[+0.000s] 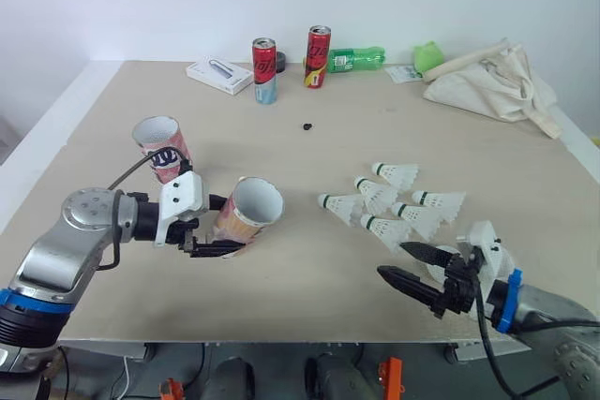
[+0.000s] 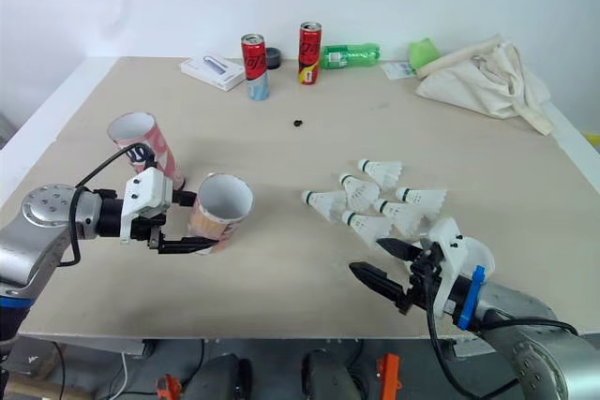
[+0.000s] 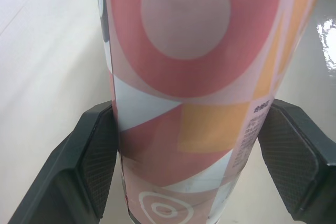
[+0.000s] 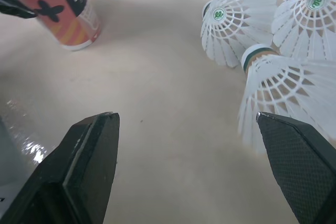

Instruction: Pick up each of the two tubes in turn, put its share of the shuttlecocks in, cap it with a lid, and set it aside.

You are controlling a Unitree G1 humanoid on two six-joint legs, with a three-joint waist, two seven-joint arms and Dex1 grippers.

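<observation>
Left gripper (image 1: 217, 227) is clamped tight round a tilted tube (image 1: 255, 205) with its mouth open, just beside the second tube (image 1: 161, 147), while the right gripper (image 1: 394, 260) sits wide open near the shuttlecocks (image 1: 394, 203) on the table (image 1: 309, 161).

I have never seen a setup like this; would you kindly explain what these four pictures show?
This is a two-armed humanoid robot. The two wide pictures come from its head camera, looking down over a table; the two close ones come from cameras on its wrists. The left end effector is shut on a patterned tube, held tilted; a second tube stands just beyond it. The right end effector is open, near the loose white shuttlecocks. Further back are two cans, a green bottle, a white box and a cloth bag.
</observation>
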